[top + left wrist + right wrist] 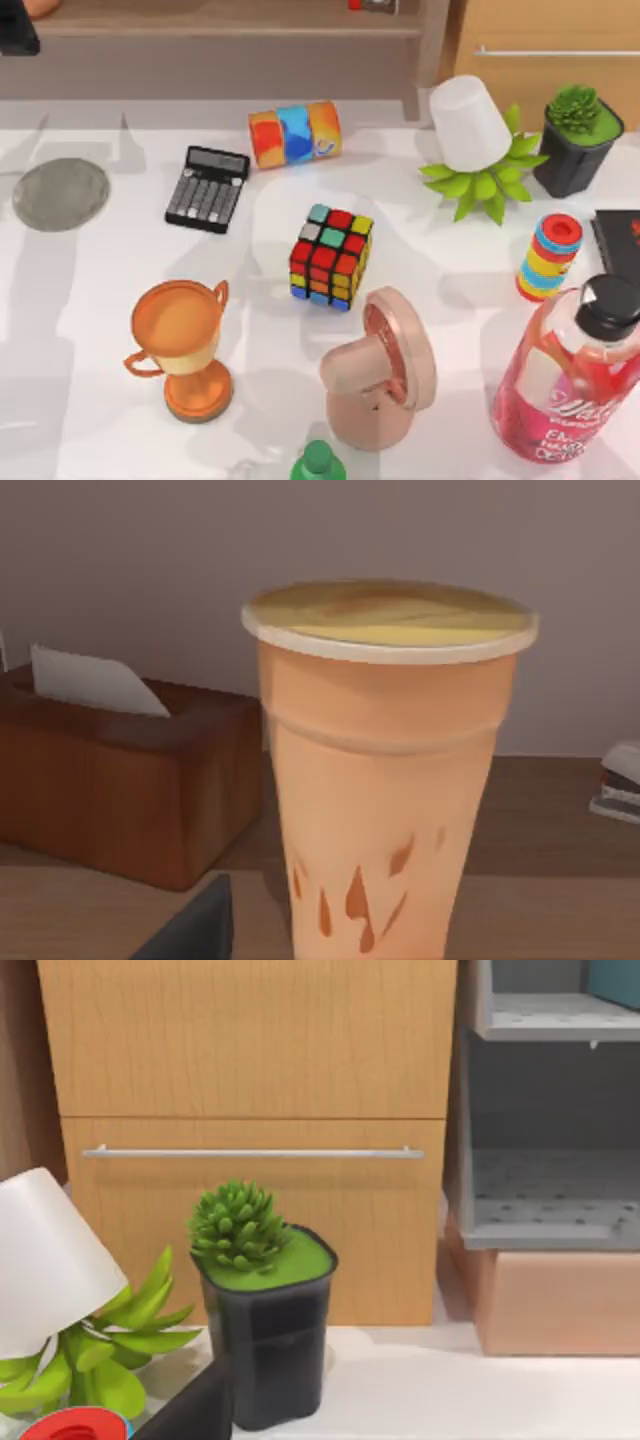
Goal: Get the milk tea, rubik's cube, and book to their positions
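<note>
Cut-offs and hidden parts around the table

In the top view, the pink bottle (570,385) is running off the right edge, its label text too blurred to read; the green bottle cap (318,462) is showing only its top at the lower edge, and the black slab (620,240) is being clipped at the right. In the left wrist view, the milk tea (385,780) is losing its base below the frame and is hiding part of the tissue box (120,780). The white cup (45,1260) is being cut at the right wrist view's edge.
</note>
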Controlling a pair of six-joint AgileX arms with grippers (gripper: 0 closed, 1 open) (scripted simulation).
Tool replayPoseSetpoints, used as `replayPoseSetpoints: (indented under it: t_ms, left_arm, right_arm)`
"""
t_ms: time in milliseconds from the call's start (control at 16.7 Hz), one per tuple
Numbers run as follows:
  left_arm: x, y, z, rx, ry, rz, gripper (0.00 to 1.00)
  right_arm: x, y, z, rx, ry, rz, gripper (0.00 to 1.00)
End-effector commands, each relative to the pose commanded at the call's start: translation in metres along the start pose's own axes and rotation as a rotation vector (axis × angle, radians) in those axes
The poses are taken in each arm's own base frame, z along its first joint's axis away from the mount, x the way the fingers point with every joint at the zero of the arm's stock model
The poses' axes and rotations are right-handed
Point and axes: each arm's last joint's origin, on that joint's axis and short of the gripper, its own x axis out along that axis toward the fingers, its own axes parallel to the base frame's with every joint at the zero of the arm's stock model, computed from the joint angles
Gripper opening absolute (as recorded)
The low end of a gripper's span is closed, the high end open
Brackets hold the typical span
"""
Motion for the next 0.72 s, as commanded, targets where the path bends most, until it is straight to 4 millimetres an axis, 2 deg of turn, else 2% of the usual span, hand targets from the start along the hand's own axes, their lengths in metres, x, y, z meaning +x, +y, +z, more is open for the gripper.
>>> replayPoseSetpoints:
  t_ms: [120, 300, 480, 720]
  left_arm:
    - [0.032, 0.004, -0.017, 0.003, 0.012, -0.004, 1.00]
    - [0.063, 0.009, -0.038, 0.008, 0.015, -0.009, 1.00]
    - [0.075, 0.011, -0.048, 0.011, 0.014, -0.010, 1.00]
    - [0.074, 0.009, -0.048, 0.010, 0.018, -0.014, 1.00]
  right_arm:
    - [0.000, 0.000, 0.000, 0.000, 0.000, 0.000, 1.00]
    - [0.000, 0.000, 0.000, 0.000, 0.000, 0.000, 1.00]
    - [0.000, 0.000, 0.000, 0.000, 0.000, 0.000, 1.00]
    - [0.000, 0.000, 0.000, 0.000, 0.000, 0.000, 1.00]
